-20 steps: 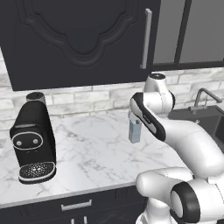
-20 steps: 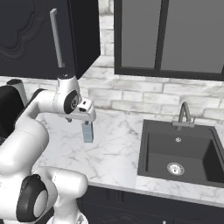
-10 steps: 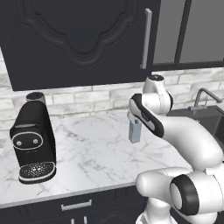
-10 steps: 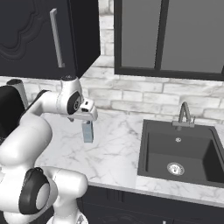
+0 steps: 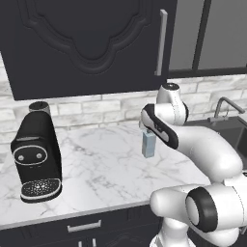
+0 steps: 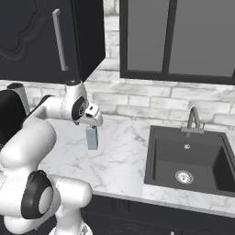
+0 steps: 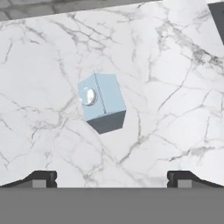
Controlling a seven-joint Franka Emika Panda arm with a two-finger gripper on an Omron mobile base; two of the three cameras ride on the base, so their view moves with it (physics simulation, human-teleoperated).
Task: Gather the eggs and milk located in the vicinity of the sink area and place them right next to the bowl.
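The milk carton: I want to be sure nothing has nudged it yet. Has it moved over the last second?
No. The milk stands at the same spot on the marble counter, unchanged relative to the coffee machine.

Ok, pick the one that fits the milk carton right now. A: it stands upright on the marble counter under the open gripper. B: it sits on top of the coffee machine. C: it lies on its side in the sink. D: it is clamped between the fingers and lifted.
A: the milk carton stands alone on the marble counter, with the gripper open above it, its fingertips wide apart and clear of it.
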